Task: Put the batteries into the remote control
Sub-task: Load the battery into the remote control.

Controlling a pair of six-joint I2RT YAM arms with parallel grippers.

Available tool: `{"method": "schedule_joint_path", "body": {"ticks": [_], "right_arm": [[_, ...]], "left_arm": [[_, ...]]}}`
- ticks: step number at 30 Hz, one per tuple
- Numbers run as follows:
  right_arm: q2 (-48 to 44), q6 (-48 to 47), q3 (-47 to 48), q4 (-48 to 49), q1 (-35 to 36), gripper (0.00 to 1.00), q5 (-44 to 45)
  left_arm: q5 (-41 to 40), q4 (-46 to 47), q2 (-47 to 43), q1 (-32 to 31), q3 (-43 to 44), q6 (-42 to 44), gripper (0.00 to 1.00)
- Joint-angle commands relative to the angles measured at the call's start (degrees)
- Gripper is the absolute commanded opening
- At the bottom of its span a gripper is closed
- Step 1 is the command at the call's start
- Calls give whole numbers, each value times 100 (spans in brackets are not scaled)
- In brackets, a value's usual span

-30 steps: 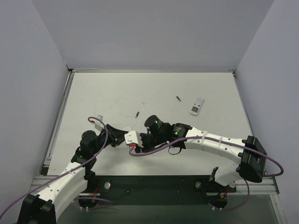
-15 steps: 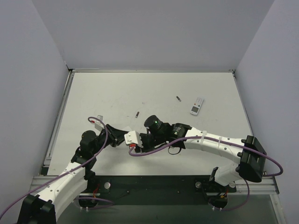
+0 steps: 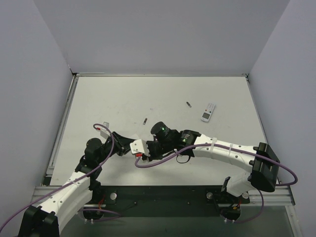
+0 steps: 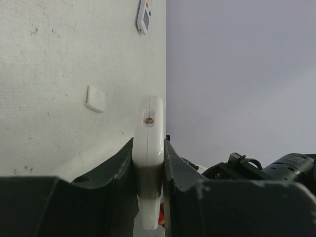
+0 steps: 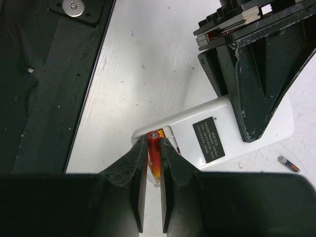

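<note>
Firmly, the remote control [image 4: 149, 116] is clamped edge-on by the left gripper [image 4: 148, 145] — a red battery [image 5: 153, 138] is pinched between the right gripper's [image 5: 153, 148] closed fingers, apparently at the remote's open end.

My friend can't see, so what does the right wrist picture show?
The right claw pinches a red battery at the open slot in the white back of the remote. The left claw holds the remote's other end.

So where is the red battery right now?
Right wrist view: the red battery is pinched in the right end effector, its tip at the open end of the remote control.
</note>
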Motion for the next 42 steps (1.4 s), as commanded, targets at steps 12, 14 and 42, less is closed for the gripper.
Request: {"method": "schedule_joint_path", "body": {"ticks": [12, 14, 42], "right_arm": [[429, -407, 78, -1255, 21, 0, 11], [517, -433, 122, -1335, 30, 0, 11], [1387, -443, 377, -1880, 496, 0, 1520]], "left_arm": [[188, 467, -219, 98, 564, -167, 0], [180, 362, -228, 106, 634, -123, 0], [188, 1, -378, 106, 959, 0, 0]]}}
